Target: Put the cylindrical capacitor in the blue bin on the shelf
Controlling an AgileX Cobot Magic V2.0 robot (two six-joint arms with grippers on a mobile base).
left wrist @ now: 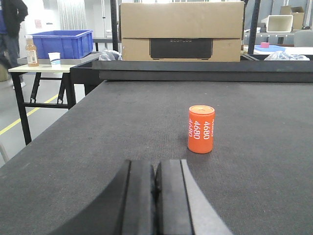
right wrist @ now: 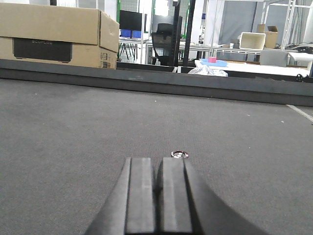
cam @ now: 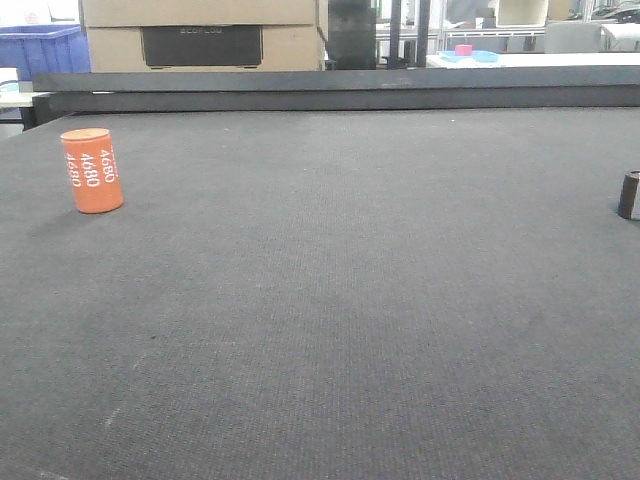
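My left gripper [left wrist: 155, 196] is pressed shut, nothing in it. Right gripper [right wrist: 157, 196] same, shut & empty. Cylindrical capacitor [left wrist: 201, 129] stands upright on the dark mat [left wrist: 274, 161], ahead & slightly right of my left jaws, well apart. Step in hand, I'd say: reach w/ left. To do it well: open wide first, shift right to centre on it, come in low & level, pads on mid-body, squeeze gently so it won't tip. Blue crate [left wrist: 62, 43] far off left; can't tell if that's the target.

The cylindrical capacitor [cam: 92, 170] stands upright far left on the table [cam: 330, 300] — cardboard box [cam: 200, 35] behind.
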